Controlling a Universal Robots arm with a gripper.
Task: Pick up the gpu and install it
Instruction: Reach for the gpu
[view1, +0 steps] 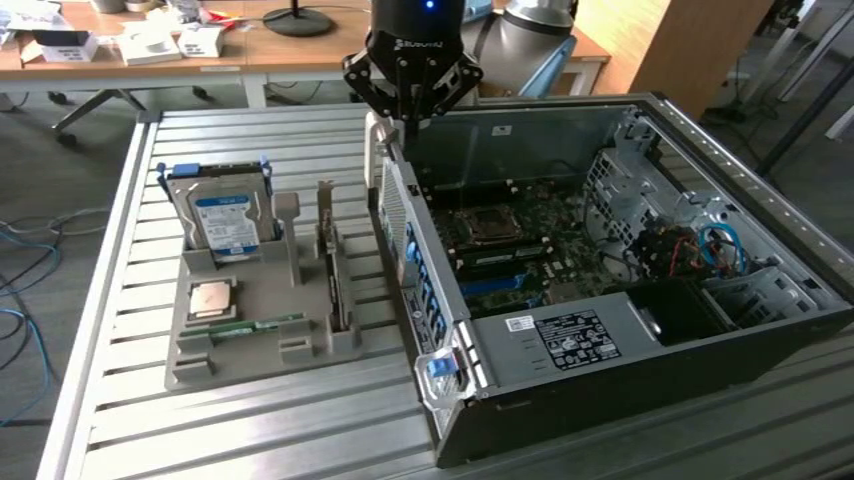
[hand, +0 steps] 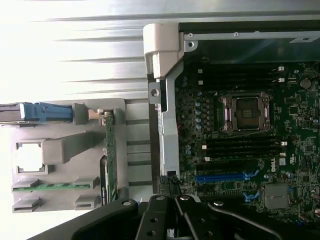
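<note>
Black fingers pressed together on nothing: in the exterior view the tool hangs closed and empty above the rear rim of the open dark-grey metal computer case, which lies on the slatted silver metal bench. The gpu, a thin flat dark card with a grey metal end bracket, stands on edge in a slot of the grey moulded plastic tray, just beside the case on the exterior view's left. It sits lower than the tool and apart from it, untouched. A boxy hard drive with a blue-white label stands upright further along the tray.

In the wrist view the gpu shows edge-on as a narrow green strip in the tray. The tool hovers over the case wall beside the green motherboard, with the tray's edge and the case wall between it and the card.
</note>
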